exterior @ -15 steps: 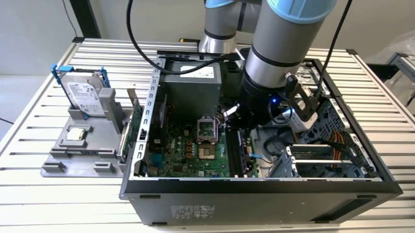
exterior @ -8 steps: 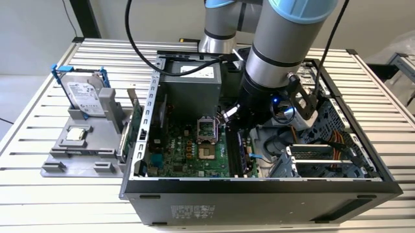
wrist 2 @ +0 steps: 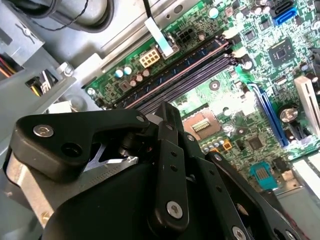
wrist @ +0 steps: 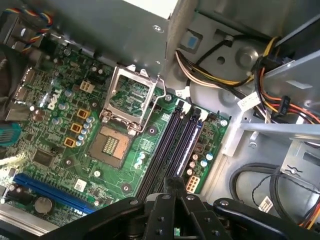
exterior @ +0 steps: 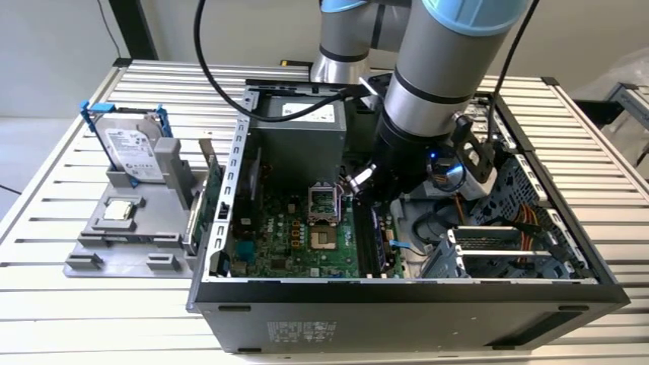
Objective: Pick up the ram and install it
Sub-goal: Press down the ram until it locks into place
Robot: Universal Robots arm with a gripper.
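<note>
the tool (wrist: 172, 186), pressed together on nothing, hung over the memory slots (wrist: 172, 145), while the ram (exterior: 203, 199) seemingly stood in one of them.

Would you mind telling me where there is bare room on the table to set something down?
The slatted table is bare in front of the grey parts stand, toward the exterior view's left of the computer case. Inside the case it is crowded: the gripper hangs above the motherboard.
</note>
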